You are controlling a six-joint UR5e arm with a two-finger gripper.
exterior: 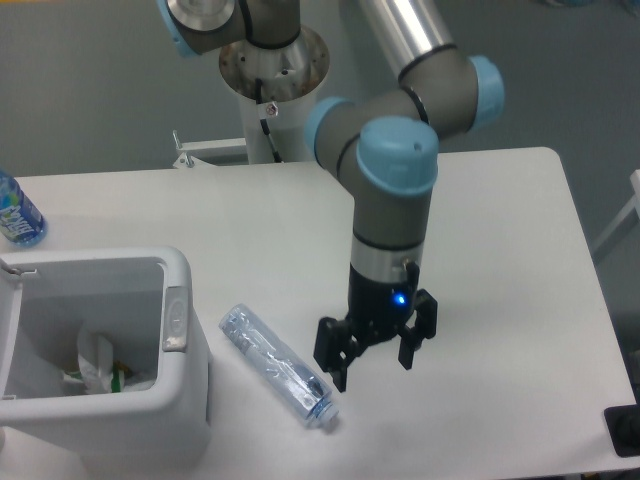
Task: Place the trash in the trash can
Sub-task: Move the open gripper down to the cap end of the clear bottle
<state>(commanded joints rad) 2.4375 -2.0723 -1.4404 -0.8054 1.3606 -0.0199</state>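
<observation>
Hand (374,367) spread, empty; wrapper (97,365) half-hidden in trash can (185,395)

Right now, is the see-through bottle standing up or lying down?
Lying down. The clear crushed bottle rests flat on the table, beside the trash can, not inside it.
</observation>
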